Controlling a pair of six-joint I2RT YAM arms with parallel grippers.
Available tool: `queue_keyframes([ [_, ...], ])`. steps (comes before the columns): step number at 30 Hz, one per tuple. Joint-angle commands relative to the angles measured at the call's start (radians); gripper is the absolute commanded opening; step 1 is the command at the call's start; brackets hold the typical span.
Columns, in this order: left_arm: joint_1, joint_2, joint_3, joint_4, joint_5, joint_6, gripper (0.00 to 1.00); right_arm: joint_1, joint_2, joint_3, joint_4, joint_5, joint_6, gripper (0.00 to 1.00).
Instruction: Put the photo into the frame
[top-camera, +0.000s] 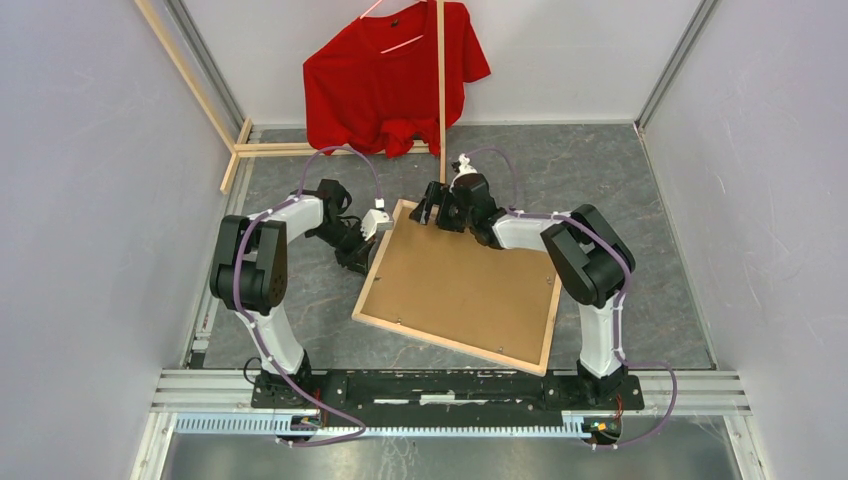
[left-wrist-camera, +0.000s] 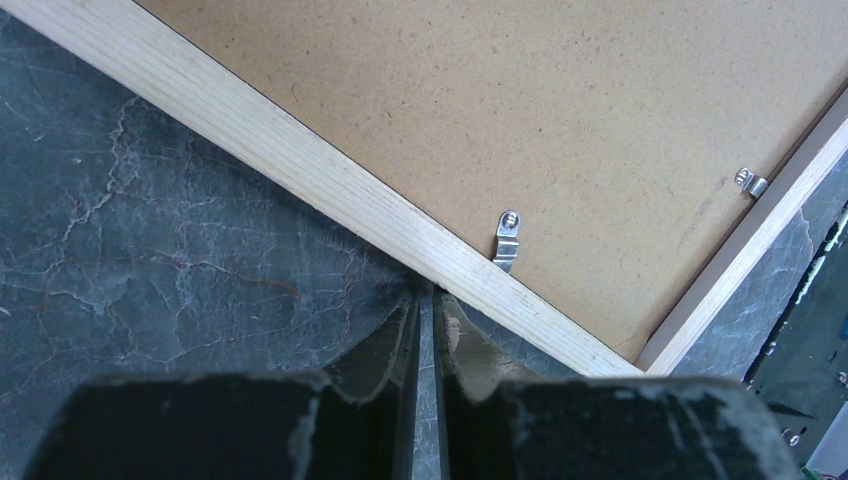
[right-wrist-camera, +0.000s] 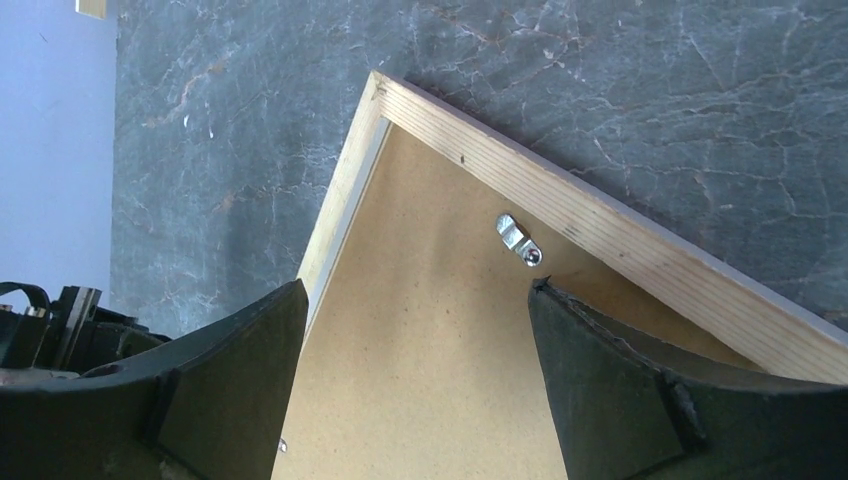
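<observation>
Left jaws closed together at the left rail of the thin pale-wood rectangular frame (top-camera: 450, 345), back-up on the grey table (top-camera: 620, 200); right jaws wide over its far corner. Swivel your small metal clip (right-wrist-camera: 520, 240) squarely across the brown fibreboard backing (top-camera: 460, 280) (photo hidden).

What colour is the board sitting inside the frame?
Plain mid-brown, faintly speckled: the backing board inside the pale wood frame. Left wrist view shows it best.

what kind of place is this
Probably a lab test cell: plain walls box in the grey table, two robot arms are bolted to a metal rail, and a red shirt hangs by a wooden rack.
</observation>
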Motion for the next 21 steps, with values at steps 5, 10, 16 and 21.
queue_keyframes([
  [5, -0.04, -0.004, -0.036, -0.032, 0.089, 0.041, 0.17, -0.002, 0.069, 0.051, 0.01, 0.007, 0.033, 0.88],
  [10, -0.04, -0.01, -0.044, -0.033, 0.089, 0.044, 0.17, -0.002, 0.082, 0.065, 0.006, 0.03, 0.037, 0.87],
  [16, -0.04, -0.014, -0.054, -0.032, 0.087, 0.05, 0.16, -0.003, 0.073, 0.063, -0.013, 0.091, 0.036, 0.87],
  [21, -0.04, -0.016, -0.058, -0.033, 0.091, 0.051, 0.16, 0.006, 0.073, 0.062, -0.005, 0.131, 0.044, 0.86],
])
